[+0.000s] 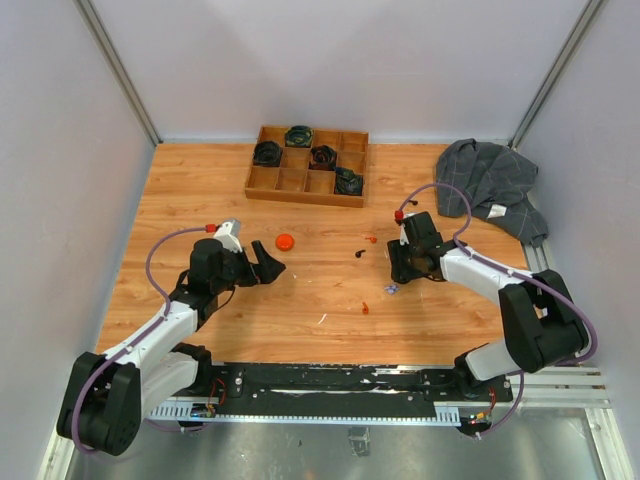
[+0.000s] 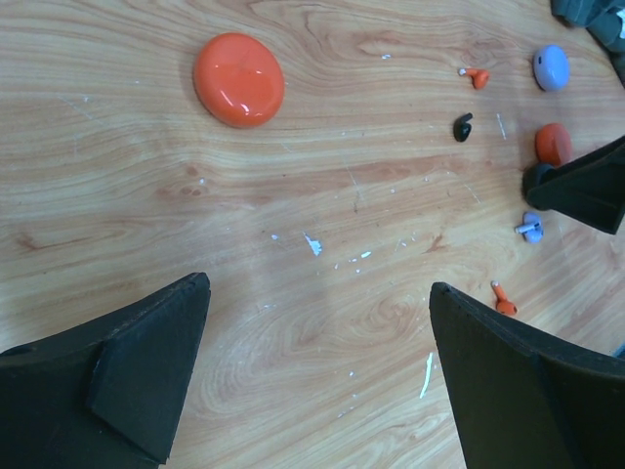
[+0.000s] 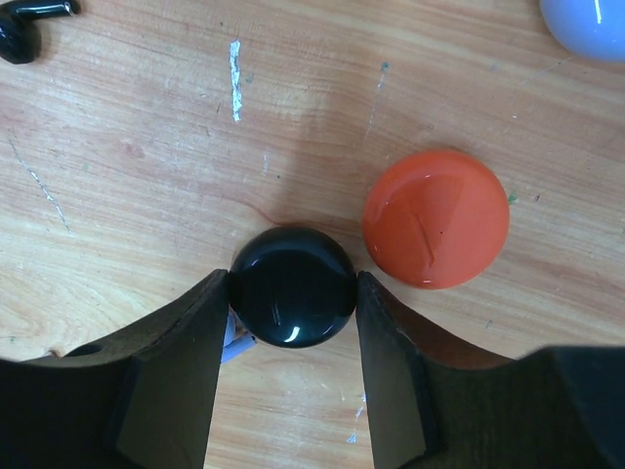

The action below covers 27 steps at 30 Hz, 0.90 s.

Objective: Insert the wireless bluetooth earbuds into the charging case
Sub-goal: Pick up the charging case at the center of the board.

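On table (image 3: 137,166), right pincer (image 3: 293,281) clamps black case (image 3: 293,298) beside orange case (image 3: 437,218); left pincer (image 2: 320,289) spread wide.

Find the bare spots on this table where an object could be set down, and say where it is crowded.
Free: the wood left of the wooden tray; the strip between it and the lone orange case. Crowded: around the right gripper, gripping the black case, with earbuds scattered beside.
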Motion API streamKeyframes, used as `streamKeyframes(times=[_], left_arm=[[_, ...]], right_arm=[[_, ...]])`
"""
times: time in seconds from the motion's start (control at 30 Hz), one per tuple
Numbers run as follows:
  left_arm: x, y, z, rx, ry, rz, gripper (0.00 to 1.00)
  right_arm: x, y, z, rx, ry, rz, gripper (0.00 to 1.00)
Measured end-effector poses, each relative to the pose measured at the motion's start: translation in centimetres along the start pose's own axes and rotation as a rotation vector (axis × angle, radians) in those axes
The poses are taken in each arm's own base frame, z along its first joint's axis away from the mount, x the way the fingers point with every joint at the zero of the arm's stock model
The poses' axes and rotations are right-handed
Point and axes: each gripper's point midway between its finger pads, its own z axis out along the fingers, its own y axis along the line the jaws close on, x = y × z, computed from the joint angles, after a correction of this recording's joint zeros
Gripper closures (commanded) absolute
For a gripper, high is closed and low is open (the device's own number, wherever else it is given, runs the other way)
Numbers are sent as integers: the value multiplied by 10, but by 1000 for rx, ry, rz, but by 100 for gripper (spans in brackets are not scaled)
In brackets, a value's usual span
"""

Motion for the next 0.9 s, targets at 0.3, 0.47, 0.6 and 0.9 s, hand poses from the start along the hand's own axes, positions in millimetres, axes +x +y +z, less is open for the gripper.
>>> streamKeyframes(times=[0.3, 0.47, 0.6, 0.9], left_arm=[[2, -18, -1, 95, 21, -2, 1], [7, -34, -3, 179, 68, -23, 2], [7, -49, -6, 246, 101, -45, 4], [5, -85, -17, 397, 172, -72, 12]], right_arm=[[-6, 8, -12, -52, -27, -65, 66], [-34, 36, -31, -145, -120, -180, 65], [-48, 73, -47, -242, -183, -349, 63], [-55, 159, -86, -482, -303, -788, 62]])
